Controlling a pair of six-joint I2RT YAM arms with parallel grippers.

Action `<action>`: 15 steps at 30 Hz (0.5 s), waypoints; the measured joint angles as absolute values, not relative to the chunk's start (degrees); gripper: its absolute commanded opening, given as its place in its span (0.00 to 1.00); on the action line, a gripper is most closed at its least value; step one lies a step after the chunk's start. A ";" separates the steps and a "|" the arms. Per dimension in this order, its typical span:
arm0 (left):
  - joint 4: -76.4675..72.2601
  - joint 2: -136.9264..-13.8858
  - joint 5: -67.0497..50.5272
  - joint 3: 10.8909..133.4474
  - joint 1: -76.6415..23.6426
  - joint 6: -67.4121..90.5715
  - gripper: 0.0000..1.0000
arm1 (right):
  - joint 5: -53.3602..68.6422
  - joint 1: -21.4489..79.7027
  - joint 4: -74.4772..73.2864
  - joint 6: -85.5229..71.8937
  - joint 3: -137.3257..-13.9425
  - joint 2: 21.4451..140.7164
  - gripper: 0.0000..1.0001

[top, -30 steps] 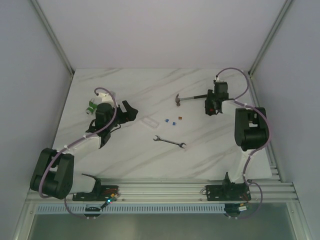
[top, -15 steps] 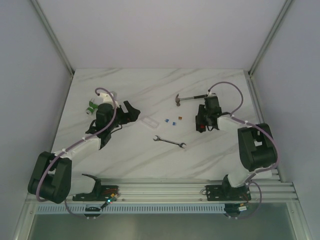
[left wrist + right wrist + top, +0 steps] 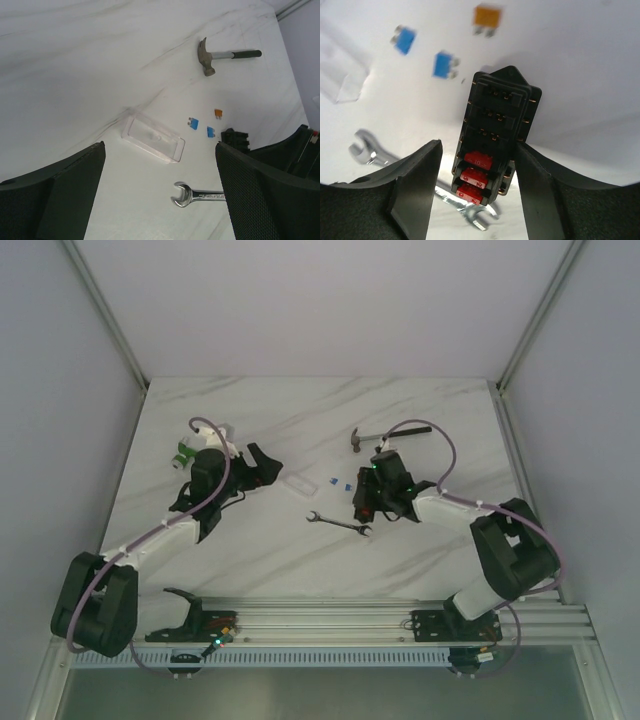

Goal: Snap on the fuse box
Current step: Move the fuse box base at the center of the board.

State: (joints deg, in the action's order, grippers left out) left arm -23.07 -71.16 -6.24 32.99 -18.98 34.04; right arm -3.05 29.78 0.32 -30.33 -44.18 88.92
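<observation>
Right wrist, right gripper (image 3: pixel 478 146) slack around fuse box (image 3: pixel 496 120), gap one side, left gripper (image 3: pixel 160 148) wide

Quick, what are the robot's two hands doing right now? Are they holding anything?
Left gripper: open wide, holding nothing.
Right gripper: the fuse box sits between its fingers, but it cannot be told whether they grip it.

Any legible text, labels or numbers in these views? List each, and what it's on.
No text is legible.
Silver metal open-end wrench: stamped marking on the shank, too small to read.
Top red fuse in the black plastic fuse box: faint mark on its face, too blurred to read.
Black-handled hammer, clear plastic cover: no text visible.
</observation>
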 measured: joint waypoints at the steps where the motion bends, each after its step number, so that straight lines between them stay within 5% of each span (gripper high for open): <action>1: -23.07 -70.85 -6.24 32.86 -19.03 34.06 1.00 | -2.55 30.94 0.34 -30.96 -44.18 88.90 0.66; 11: -22.59 -69.56 -7.31 32.62 -19.11 34.59 1.00 | 4.05 39.24 -0.69 -34.00 -45.19 88.66 0.86; 15: -22.22 -68.97 -7.94 32.60 -19.11 34.72 1.00 | 3.01 37.63 -5.52 -30.28 -47.42 84.58 0.86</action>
